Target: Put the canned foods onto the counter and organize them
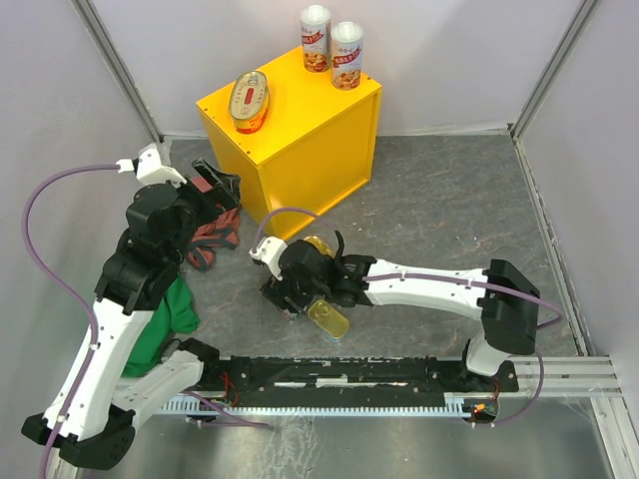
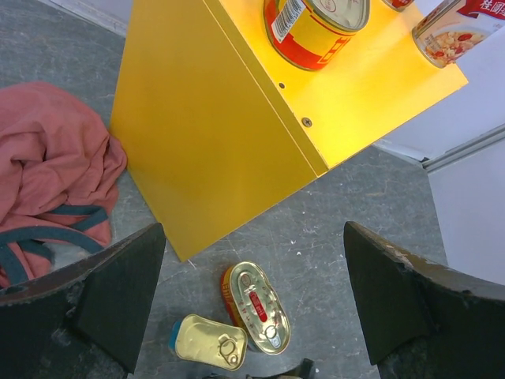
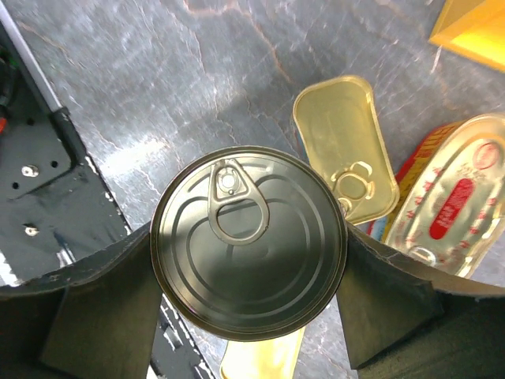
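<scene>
The yellow counter [image 1: 300, 140] carries two tall red-labelled cans [image 1: 316, 38] [image 1: 346, 55] and an oval tin [image 1: 250, 100]. Above the floor in front of it, my right gripper [image 3: 248, 260] is shut on the dark round can [image 3: 248, 241], with a finger pressed to each side of its rim. A rectangular gold tin [image 3: 343, 146] and an oval gold tin [image 3: 454, 205] lie just beyond it. Another gold tin [image 1: 329, 319] shows beneath the gripper. My left gripper [image 2: 251, 260] hangs open and holds nothing, beside the counter's corner [image 2: 197, 134].
A red cloth [image 1: 210, 239] lies against the counter's left foot, under my left arm. A green cloth [image 1: 165, 319] lies nearer the left arm's base. The black mounting rail [image 1: 349, 374] runs along the near edge, close to the right gripper.
</scene>
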Robot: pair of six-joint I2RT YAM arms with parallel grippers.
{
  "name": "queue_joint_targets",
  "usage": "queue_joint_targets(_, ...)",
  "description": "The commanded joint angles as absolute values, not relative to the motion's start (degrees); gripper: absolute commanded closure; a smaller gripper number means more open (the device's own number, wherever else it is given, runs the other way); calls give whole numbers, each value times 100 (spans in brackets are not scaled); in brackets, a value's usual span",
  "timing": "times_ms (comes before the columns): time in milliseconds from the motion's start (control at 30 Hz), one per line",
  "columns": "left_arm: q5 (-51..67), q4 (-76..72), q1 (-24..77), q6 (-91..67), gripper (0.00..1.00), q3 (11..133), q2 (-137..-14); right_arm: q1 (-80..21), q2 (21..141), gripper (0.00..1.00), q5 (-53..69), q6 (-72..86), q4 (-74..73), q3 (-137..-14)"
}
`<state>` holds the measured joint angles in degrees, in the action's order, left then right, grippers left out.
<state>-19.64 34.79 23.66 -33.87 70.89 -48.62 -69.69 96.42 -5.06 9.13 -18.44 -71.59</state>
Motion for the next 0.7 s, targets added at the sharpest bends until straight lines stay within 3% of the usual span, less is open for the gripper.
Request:
queue_joint_targets(0,-2103,3044,2390,-3397,0,6983,-4745,-6952,8845,99,-854,723,-1886,-8167)
queue_joint_targets(667,-2106,2926,2382,-3375,0,6965,-4727,-5846,8937,99,-1452,289,-3669,-11200)
